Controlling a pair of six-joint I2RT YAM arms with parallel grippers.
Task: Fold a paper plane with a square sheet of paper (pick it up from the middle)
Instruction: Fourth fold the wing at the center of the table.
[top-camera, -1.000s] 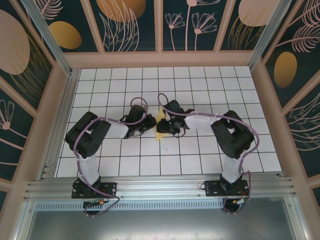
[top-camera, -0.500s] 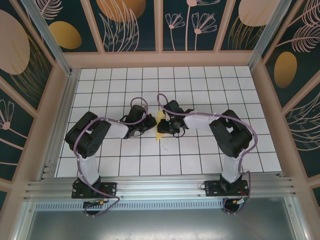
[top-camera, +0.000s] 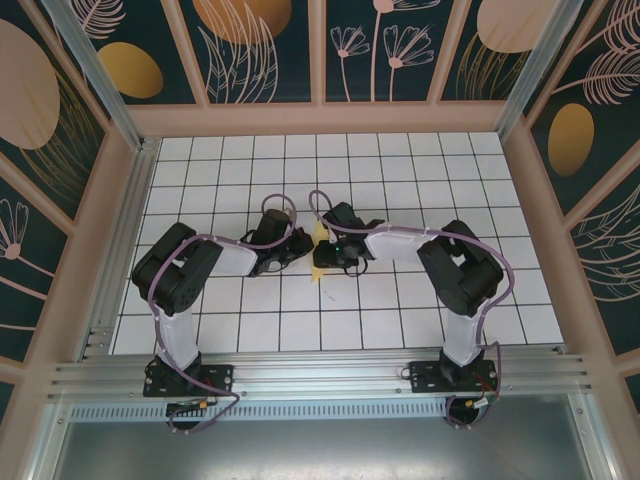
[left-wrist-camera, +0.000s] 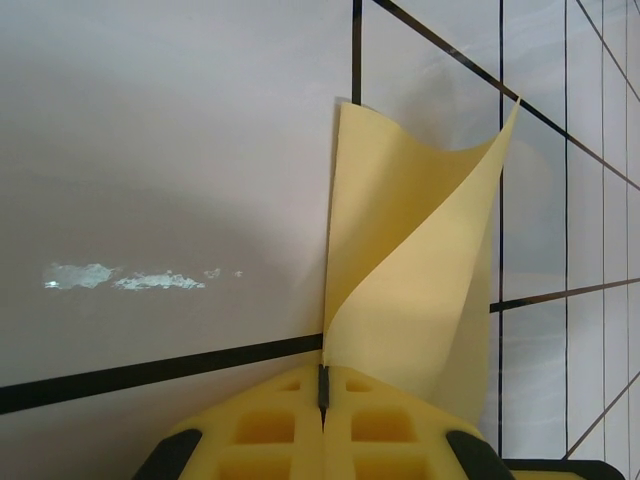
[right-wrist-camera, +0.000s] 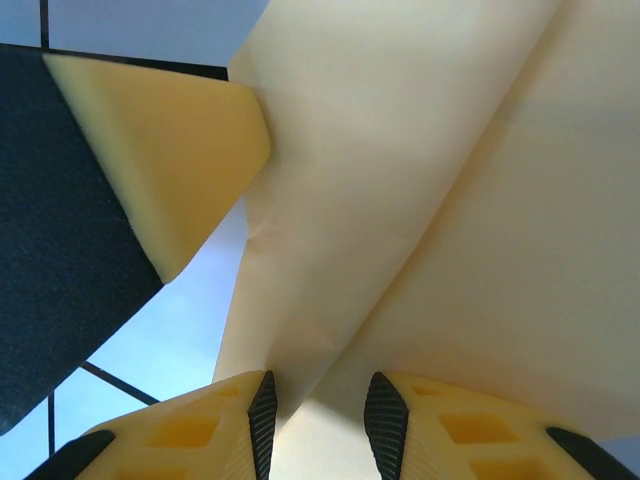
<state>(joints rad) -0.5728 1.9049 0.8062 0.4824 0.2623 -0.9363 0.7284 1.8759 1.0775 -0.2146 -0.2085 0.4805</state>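
The pale-yellow sheet of paper (top-camera: 322, 234) hangs bent and curled between both grippers at the middle of the tiled table (top-camera: 420, 180). My left gripper (left-wrist-camera: 323, 378) is shut on one edge of the sheet (left-wrist-camera: 410, 290), which rises from the fingers and curls to the right. My right gripper (right-wrist-camera: 322, 418) stands open, its black pads (right-wrist-camera: 262, 420) apart, with a folded part of the paper (right-wrist-camera: 400, 200) running down between them. The left gripper's yellow finger (right-wrist-camera: 170, 170) presses the sheet in the right wrist view. From above, the left gripper (top-camera: 300, 247) and right gripper (top-camera: 326, 256) almost touch. The paper plane is not made yet.
Both arms reach inward from their bases (top-camera: 190, 378) at the near rail. Patterned walls (top-camera: 320, 50) and a wooden frame close in the white tiled floor on three sides.
The right arm has edged slightly to the left. The left arm and the paper stay where they were.
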